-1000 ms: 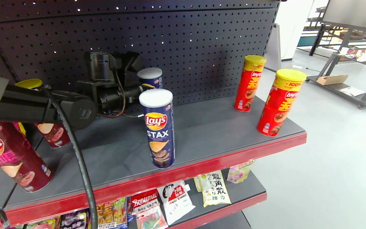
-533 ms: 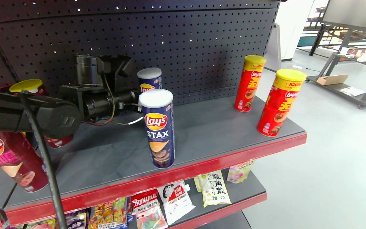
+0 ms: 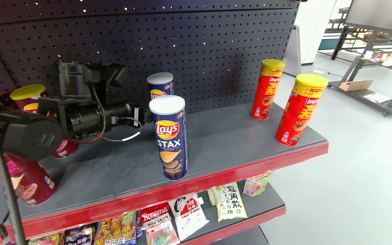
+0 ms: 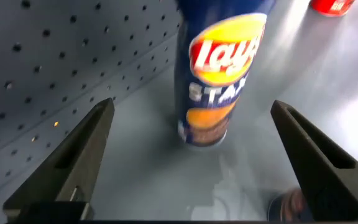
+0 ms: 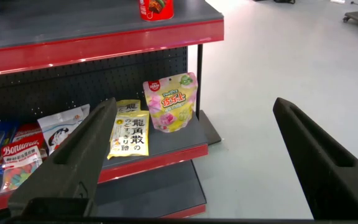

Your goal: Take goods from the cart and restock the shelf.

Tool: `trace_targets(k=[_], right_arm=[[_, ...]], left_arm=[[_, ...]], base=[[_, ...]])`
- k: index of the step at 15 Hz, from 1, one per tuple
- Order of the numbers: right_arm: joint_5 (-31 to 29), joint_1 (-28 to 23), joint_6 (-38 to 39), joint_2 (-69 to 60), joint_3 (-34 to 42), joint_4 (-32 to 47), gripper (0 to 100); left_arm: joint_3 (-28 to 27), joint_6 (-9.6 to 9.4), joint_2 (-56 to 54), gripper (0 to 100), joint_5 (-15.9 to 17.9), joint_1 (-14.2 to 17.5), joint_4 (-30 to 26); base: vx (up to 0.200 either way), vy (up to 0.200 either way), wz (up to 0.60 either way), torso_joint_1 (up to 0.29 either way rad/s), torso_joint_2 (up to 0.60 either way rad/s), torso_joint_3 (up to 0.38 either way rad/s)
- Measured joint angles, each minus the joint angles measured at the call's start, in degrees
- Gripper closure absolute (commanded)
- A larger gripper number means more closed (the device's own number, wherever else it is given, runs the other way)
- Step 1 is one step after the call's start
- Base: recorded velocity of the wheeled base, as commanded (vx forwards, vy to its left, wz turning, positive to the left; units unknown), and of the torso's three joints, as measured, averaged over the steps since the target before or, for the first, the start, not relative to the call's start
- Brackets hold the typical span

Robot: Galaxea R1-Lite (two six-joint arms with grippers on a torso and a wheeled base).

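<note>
Two blue chip cans with white lids stand on the grey top shelf (image 3: 237,143): one near the front (image 3: 170,136), one at the pegboard (image 3: 161,85). My left gripper (image 3: 144,115) hovers above the shelf just left of them and holds nothing. In the left wrist view its fingers (image 4: 86,149) are spread wide, and a blue can (image 4: 219,74) stands upright a little beyond the tips of the left gripper (image 4: 192,104), untouched. My right gripper (image 5: 194,102) is open and empty, low down in front of the lower shelf (image 5: 154,163).
Two red cans with yellow lids (image 3: 267,89) (image 3: 300,109) stand at the shelf's right end. Maroon cans (image 3: 29,177) (image 3: 29,98) stand at the left. Candy bags (image 3: 228,200) lie on the lower shelf. Open floor lies to the right, with a metal rack (image 3: 369,92) beyond.
My left arm has drawn back to the left, away from the blue cans. Both cans stay upright where they were.
</note>
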State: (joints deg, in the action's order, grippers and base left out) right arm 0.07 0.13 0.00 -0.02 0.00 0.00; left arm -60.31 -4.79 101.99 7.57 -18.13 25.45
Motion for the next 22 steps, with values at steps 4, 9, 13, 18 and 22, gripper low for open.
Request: trace_targets(k=[4,9,13,18,22], right_arm=[[0.00,0.05,0.00,0.00,0.00,0.00,0],[0.00,0.00,0.00,0.00,0.00,0.00,0],[0.02,0.05,0.00,0.00,0.00,0.00,0],[0.00,0.00,0.00,0.00,0.00,0.00,0],[0.00,0.05,0.00,0.00,0.00,0.00,0]], left_arm=[[3.84,-0.21,-4.61,0,0.06,0.90,-2.83],[11.22,-1.26,-16.26,0,0.12,1.21,-7.03],[18.16,-3.46,-33.61,0,1.27,1.95,-16.98],[25.17,-2.34,-63.35,0,1.76,4.66,-33.82],[33.55,-2.02,-80.32,0,-1.74,5.56,-37.77]], base=[[0.000,0.000,0.00,0.000,0.00,0.000],[0.000,0.000,0.00,0.000,0.00,0.000],[0.000,0.000,0.00,0.000,0.00,0.000],[0.000,0.000,0.00,0.000,0.00,0.000],[0.000,0.000,0.00,0.000,0.00,0.000]])
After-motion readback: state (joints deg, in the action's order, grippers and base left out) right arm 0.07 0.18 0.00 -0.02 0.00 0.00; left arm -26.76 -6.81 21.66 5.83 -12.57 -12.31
